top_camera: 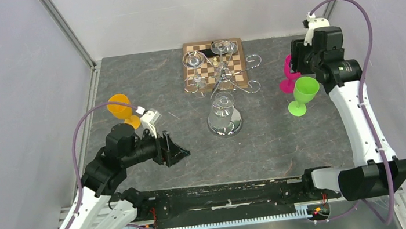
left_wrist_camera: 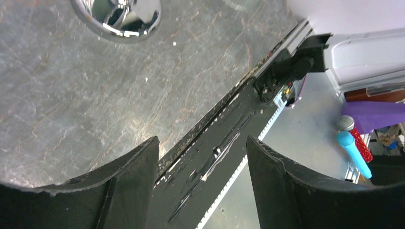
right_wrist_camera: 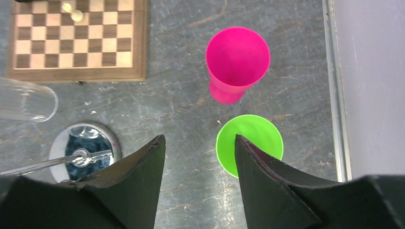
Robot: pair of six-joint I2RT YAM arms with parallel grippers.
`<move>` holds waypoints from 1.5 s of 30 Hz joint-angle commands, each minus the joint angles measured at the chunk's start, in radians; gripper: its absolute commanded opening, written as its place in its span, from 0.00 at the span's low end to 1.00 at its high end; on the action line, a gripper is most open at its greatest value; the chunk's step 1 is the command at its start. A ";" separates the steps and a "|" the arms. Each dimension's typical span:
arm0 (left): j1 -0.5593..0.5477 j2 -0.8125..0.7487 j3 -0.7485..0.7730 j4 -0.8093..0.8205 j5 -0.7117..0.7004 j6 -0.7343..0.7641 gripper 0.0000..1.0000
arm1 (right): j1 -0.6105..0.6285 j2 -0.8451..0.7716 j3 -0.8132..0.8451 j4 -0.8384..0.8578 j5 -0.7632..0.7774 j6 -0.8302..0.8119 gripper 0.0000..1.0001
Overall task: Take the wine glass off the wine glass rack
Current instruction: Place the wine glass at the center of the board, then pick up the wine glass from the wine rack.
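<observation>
You're at the approach step: nothing has come off the wine glass rack (top_camera: 238, 126) yet. The clear wine glass (top_camera: 223, 107) hangs on it, above the round mirrored base, with more clear glasses on the curled wire hooks beyond. Your left gripper (top_camera: 177, 151) sits near the rack's left side, jaws spread wide and empty. Your right gripper (right_wrist_camera: 199, 140) is well off to the rack's right, above the matte green cup (right_wrist_camera: 249, 143) and pink cup (right_wrist_camera: 238, 57), partly open and empty. Next, I'd judge, you need a finger either side of the thin stem, then a slide out along the hook (glass on polished wire is slick and brittle).
</observation>
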 commanded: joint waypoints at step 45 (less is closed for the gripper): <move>0.357 0.669 0.623 0.404 0.113 -0.607 0.64 | 0.174 -0.272 0.130 0.136 -0.426 0.233 0.71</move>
